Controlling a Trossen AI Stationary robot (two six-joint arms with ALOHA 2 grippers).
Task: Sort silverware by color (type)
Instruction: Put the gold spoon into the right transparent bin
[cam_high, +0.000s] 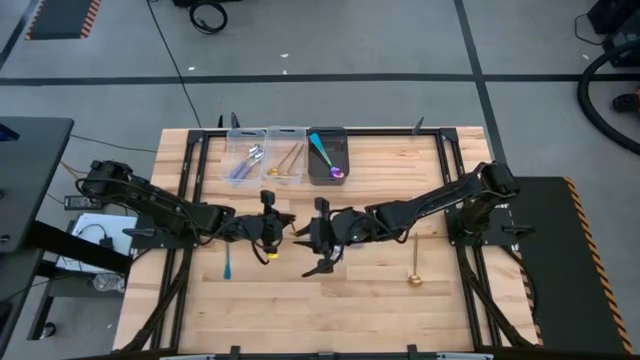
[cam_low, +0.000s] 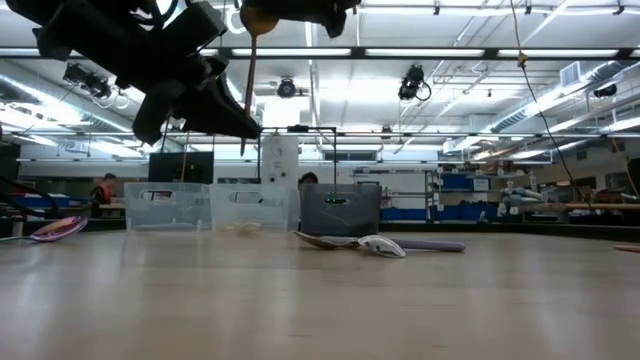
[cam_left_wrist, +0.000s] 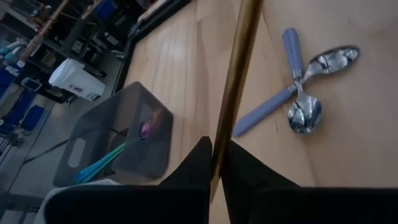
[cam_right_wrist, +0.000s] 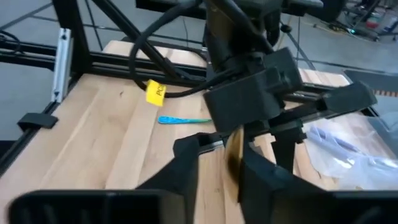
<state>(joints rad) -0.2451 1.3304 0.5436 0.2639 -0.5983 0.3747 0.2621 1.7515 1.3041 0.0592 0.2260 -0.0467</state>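
Both arms are meeting above the middle of the tabletop (cam_high: 300, 300), where the left gripper (cam_left_wrist: 216, 163) is pinching a gold spoon (cam_left_wrist: 236, 81) by its handle. The right gripper (cam_right_wrist: 219, 155) is sitting spread open just beside it. Two lilac-handled spoons (cam_left_wrist: 298, 93) are lying crossed on the wood near the dark bin (cam_high: 327, 158).

The right gripper (cam_right_wrist: 219, 163) shows its two dark fingers (cam_right_wrist: 183, 168) spread apart, and a gold spoon (cam_right_wrist: 235, 152) stands in the gap between them. Just beyond the gold spoon is the left gripper (cam_right_wrist: 273, 99), a dark block clamped on it. A teal-blue spoon (cam_right_wrist: 185, 120) lies on the wooden table (cam_right_wrist: 93, 137) beyond the fingers, near a yellow tag (cam_right_wrist: 156, 92) on a cable.
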